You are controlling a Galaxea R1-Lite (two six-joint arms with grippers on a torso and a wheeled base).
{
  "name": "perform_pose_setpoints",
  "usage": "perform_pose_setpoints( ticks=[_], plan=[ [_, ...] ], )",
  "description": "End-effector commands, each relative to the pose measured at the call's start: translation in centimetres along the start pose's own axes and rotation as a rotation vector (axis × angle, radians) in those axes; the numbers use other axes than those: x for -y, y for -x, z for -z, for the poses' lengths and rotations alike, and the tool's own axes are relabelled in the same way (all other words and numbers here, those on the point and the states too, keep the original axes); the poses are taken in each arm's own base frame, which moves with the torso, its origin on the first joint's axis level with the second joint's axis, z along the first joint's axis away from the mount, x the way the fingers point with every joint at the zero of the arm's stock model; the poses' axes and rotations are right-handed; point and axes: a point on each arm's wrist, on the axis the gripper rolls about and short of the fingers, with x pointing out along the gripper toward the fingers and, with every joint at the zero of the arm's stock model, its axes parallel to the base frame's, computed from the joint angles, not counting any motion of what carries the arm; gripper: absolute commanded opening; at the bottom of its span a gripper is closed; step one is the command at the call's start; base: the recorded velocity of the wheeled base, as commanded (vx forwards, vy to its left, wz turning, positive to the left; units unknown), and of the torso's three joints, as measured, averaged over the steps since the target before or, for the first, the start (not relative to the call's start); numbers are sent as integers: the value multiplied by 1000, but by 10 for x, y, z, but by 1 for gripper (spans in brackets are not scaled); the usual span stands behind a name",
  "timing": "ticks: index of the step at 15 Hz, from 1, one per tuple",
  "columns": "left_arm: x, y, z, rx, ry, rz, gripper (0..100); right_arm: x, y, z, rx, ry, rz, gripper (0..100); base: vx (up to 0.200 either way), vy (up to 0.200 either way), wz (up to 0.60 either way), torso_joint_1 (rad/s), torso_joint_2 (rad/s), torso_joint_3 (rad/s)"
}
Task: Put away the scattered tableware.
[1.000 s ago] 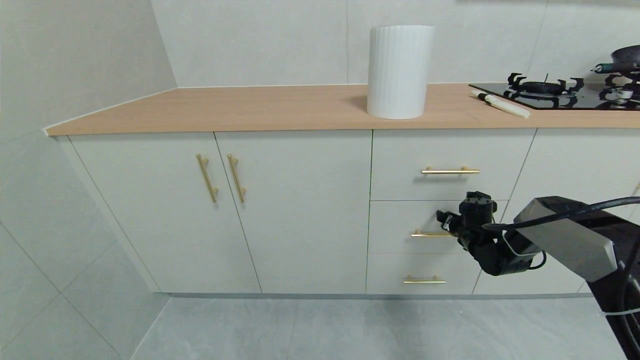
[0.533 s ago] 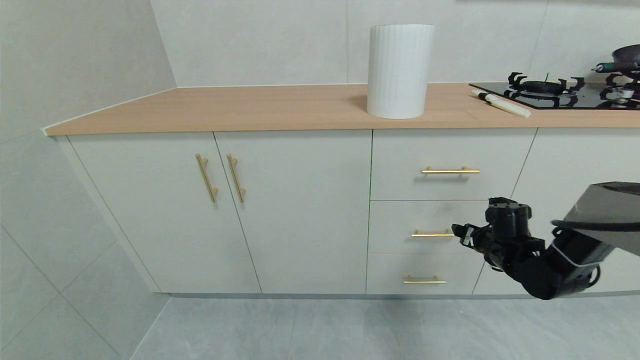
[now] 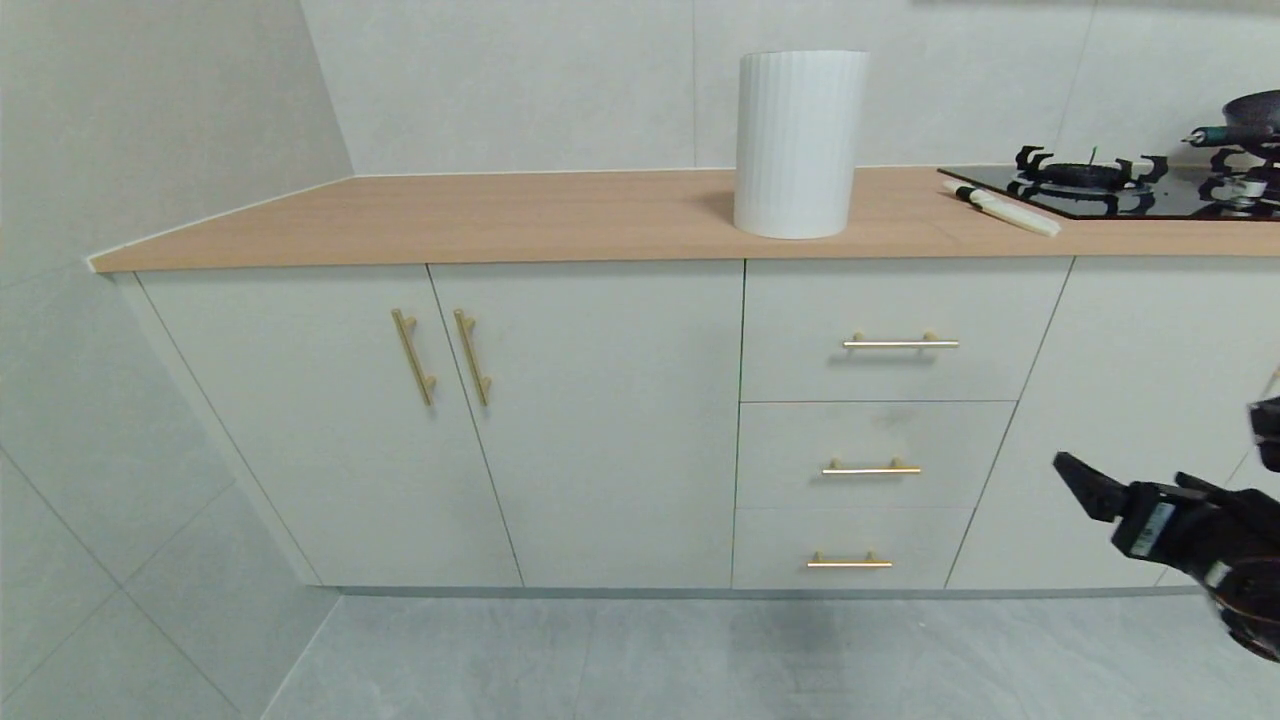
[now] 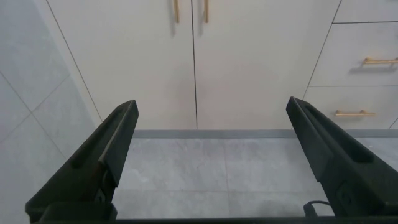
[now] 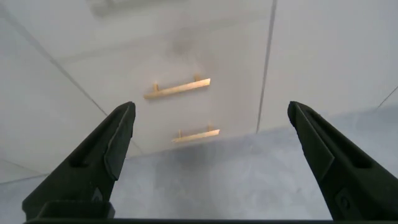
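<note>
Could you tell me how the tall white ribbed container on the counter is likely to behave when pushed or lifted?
The container is taller than wide, so a high push would probably tip it. Standing upright on the counter, it should not roll. Its ribbed wall may aid grip.

Black gas hob on wooden countertop; double cabinet doors below.

The countertop is matt wood-grain. The white ribbed canister is matt, perhaps ceramic or plastic. Cabinet fronts are smooth, pale and matt, with shiny brass-coloured metal handles. The hob at far right is glossy black glass.
</note>
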Motion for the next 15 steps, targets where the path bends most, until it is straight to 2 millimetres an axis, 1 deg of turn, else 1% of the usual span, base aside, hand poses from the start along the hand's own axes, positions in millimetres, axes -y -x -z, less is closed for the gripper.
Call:
perform_pose_setpoints(
  ticks=[1,2,3,4,5,6,7,8,10,11,13,14,15],
  plan=[
    [0,0,0,-1,0,0,100,35,88,-10,207,45,52,100,0,0,0,0,0,0],
    [0,0,0,-1,0,1,100,44,111,-9,231,97,81,100,0,0,0,0,0,0],
    [0,0,0,-1,0,1,100,51,129,-7,243,133,86,100,0,0,0,0,0,0],
    [0,0,0,-1,0,0,100,55,139,-5,248,140,98,100,0,0,0,0,0,0],
    [0,0,0,-1,0,0,100,64,160,-1,244,150,154,100,0,0,0,0,0,0],
    [0,0,0,-1,0,1,100,68,174,3,249,150,187,100,0,0,0,0,0,0],
    [0,0,0,-1,0,0,100,69,176,3,251,150,188,100,0,0,0,0,0,0],
    [0,0,0,-1,0,0,100,74,202,11,285,146,182,100,0,0,0,0,0,0],
    [0,0,0,-1,0,0,100,73,208,14,302,141,230,100,0,0,0,0,0,0],
    [0,0,0,-1,0,0,100,74,214,17,336,137,221,100,0,0,0,0,0,0],
    [0,0,0,-1,0,0,100,74,211,26,318,147,207,100,0,0,0,0,0,0],
    [0,0,0,-1,0,0,100,74,206,33,290,154,187,100,0,0,0,0,0,0],
    [0,0,0,-1,0,0,100,73,200,44,247,170,123,100,0,0,0,0,0,0]
  ],
)
